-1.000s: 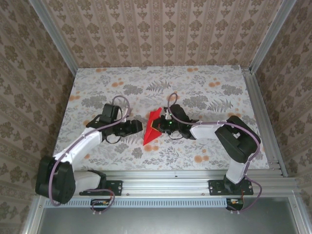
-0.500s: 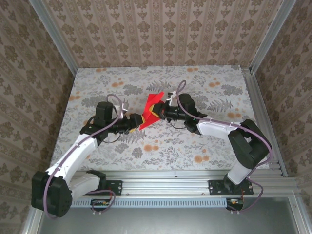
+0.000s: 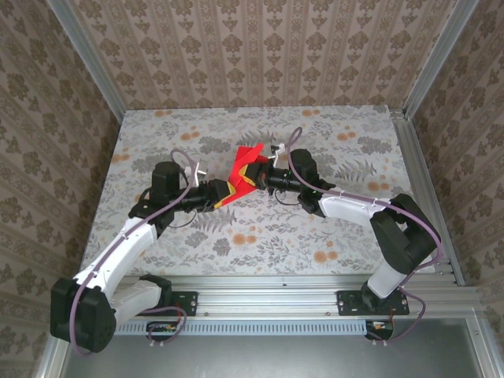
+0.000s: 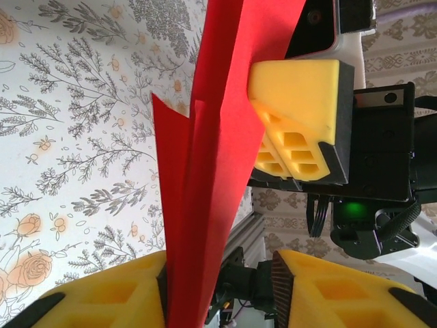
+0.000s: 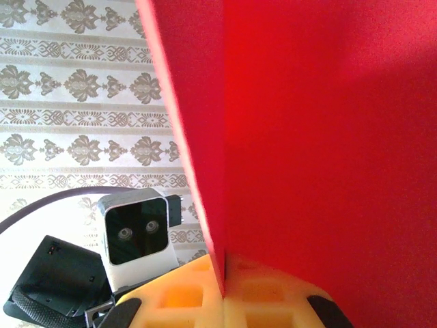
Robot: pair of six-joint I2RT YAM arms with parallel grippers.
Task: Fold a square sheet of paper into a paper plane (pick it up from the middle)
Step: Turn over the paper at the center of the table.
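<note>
Sheet of paper [image 3: 240, 168], bright red and folded into a narrow creased shape, hangs off the surface between the two claws. The right claw [image 3: 257, 180] is clamped on it. In the right wrist view its yellow pads [image 5: 171, 301] meet at the bottom of the frame with the folded edge of the paper [image 5: 307, 137] pinched between them, and the red rises straight up from the grip. Beyond that edge, the left arm's camera housing [image 5: 136, 232] faces back.

From the left wrist, the right claw's yellow pad [image 4: 300, 113] presses flat against the paper [image 4: 205, 205]. A small green light [image 4: 351, 207] glows on the black body behind the pad. The left claw [image 4: 218, 297] stands parted, with a gap between its pads. The lower end of the paper drops between them and lies against one pad, clear of the other.

Seen from above, the left claw [image 3: 218, 194] sits at the paper's lower tip, just beside the right claw, and the two face each other. Beneath both lies the flower-printed surface [image 3: 331, 236]. Patterned wallpaper [image 3: 260, 47] stands beyond.
</note>
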